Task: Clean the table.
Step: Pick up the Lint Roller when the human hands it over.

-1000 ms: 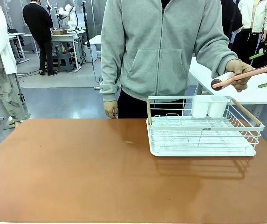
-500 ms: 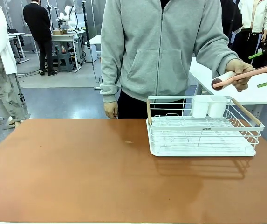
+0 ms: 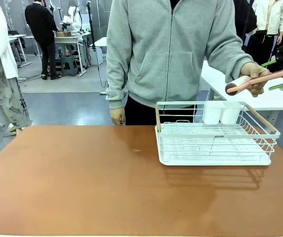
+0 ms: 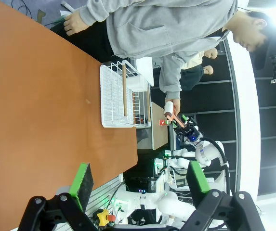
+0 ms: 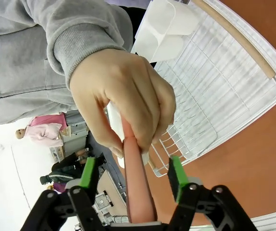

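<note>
Diff vs 1 s ago: R gripper has drawn its jaws in around the pink handle of the roller. The person's hand holds it out at the same spot as before, above and just beyond the far-right corner of the dish rack. On the wrist cam the jaws are roughly half closed. The green pads flank the handle w/ a gap on each side, so no contact yet and nothing gripped. The hand alone carries the roller. L gripper hangs back over our edge of the table, jaws wide, nothing in them. The table is right in front of us, w/ the rack on its far-right part and a small speck near the middle, just left of the rack. We can't tell what the speck is. Our read: handover is mid-way and no cleaning has begun. Next we need the jaws fully seated on the handle before the person lets go, then we bring the roller down to the tabletop. Risk: the grip sits near the handle end, so the head may droop or twist on release.
</note>
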Controlling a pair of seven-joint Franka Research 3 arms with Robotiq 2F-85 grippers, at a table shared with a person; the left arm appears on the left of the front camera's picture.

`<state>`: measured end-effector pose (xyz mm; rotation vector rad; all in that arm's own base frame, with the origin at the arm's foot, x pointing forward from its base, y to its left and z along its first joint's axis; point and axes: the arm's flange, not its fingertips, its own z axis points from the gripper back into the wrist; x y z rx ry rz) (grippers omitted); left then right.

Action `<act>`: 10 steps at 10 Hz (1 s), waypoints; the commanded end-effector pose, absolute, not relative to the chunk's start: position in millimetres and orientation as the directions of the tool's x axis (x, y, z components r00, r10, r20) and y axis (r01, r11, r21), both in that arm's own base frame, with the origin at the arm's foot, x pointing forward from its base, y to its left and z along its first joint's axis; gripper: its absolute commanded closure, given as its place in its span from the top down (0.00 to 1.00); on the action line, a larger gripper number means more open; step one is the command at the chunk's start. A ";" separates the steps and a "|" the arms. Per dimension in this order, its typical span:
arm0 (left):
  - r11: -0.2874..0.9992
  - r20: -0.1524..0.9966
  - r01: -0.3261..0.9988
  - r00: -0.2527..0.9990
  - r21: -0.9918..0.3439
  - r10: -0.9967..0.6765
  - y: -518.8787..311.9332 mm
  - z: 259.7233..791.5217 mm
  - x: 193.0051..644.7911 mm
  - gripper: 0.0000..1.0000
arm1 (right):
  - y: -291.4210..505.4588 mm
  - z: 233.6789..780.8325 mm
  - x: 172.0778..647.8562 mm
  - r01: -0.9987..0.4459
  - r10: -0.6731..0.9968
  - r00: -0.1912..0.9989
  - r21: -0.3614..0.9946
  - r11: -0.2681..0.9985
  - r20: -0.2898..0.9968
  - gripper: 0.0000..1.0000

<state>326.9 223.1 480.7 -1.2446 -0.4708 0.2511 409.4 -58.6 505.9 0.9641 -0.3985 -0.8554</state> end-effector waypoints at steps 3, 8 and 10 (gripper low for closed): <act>0.308 0.211 0.075 0.876 -0.948 0.434 224.1 482.1 324.5 1.00 | -58.5 505.4 415.0 0.444 -0.782 0.621 0.847 0.293 -0.054 0.13; 0.308 0.211 0.075 0.876 -0.948 0.434 224.1 482.1 324.5 1.00 | -60.6 504.4 414.8 0.441 -0.781 0.622 0.850 0.289 -0.057 0.00; 0.308 0.211 0.075 0.876 -0.948 0.434 224.1 482.1 324.5 1.00 | -61.2 500.2 415.5 0.461 -0.782 0.621 0.831 0.313 -0.050 0.00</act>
